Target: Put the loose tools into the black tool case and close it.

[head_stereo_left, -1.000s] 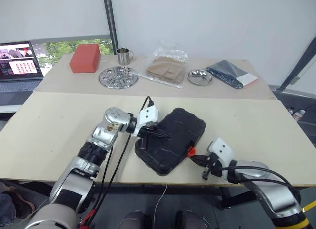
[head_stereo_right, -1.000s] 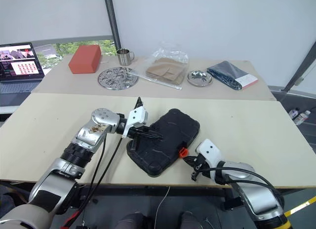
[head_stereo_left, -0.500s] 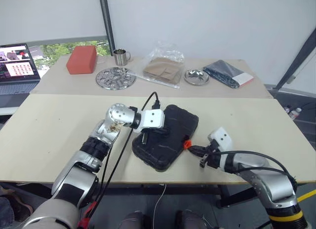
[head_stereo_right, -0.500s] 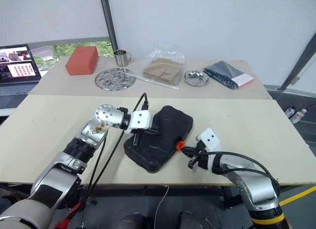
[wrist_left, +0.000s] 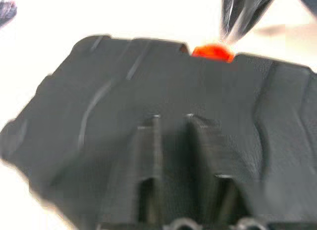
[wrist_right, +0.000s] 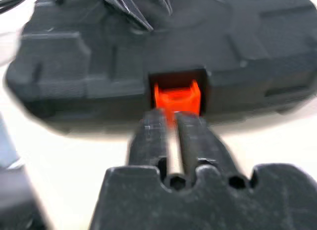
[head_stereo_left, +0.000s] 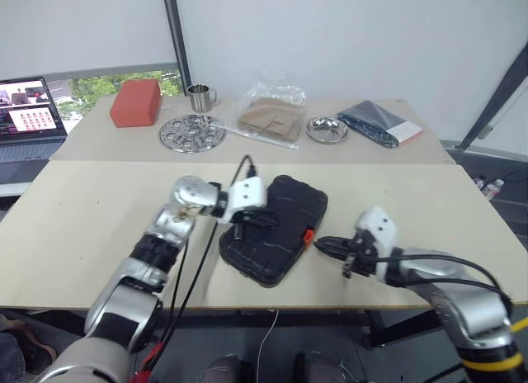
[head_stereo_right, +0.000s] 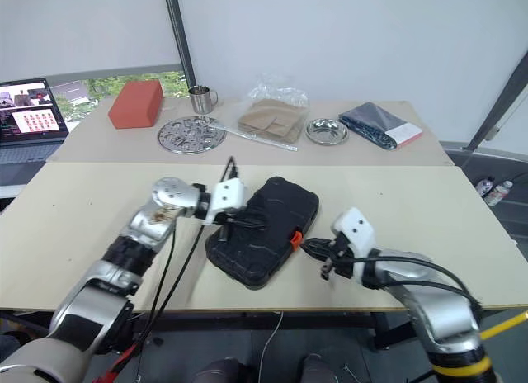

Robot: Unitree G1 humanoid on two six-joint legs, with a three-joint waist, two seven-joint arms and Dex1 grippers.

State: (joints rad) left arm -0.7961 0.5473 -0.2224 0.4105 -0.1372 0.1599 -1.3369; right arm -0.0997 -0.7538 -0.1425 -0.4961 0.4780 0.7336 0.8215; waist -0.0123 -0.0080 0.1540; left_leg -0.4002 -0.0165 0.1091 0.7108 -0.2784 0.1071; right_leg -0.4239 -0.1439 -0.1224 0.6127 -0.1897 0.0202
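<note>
Left eye view showed the black tool case (head_stereo_left: pixel 275 231) shut, lying near the counter (head_stereo_left: pixel 82 201) front edge, bare surface around. Its moulded lid was ribbed. The left gripper (head_stereo_left: pixel 262 219) hovered over it, fingers slightly apart; the right gripper (wrist_right: pixel 171 122), fingers narrowly apart, pointed at the orange latch (wrist_right: pixel 176 97).

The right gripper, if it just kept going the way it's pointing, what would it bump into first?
Most likely the orange latch on the black tool case: the right gripper points straight at it from close by, though the remaining gap is unclear.
</note>
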